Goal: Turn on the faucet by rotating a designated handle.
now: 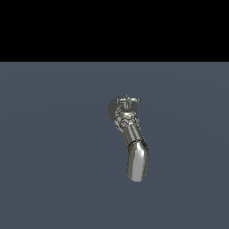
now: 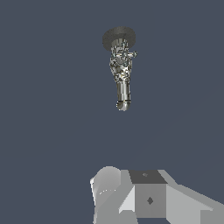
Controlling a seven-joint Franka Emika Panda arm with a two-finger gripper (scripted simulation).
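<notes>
A chrome faucet [image 1: 129, 134] lies on the dark grey floor near the middle of the exterior view. It has a round base [image 1: 112, 107], a small cross-shaped handle [image 1: 128, 100] on top, and a curved spout [image 1: 137, 163] that reaches toward the camera. The wrist view shows the faucet [image 2: 121, 70] at a distance, with its handle [image 2: 127, 56] near the base and its spout end [image 2: 124, 104]. Only grey parts of my gripper [image 2: 144, 197] show at the edge of the wrist view, far from the faucet. Its fingertips are not clear. The arm is out of the exterior view.
The flat dark grey floor [image 1: 53, 156] spreads all around the faucet. A black band fills the top of the exterior view. No other objects show.
</notes>
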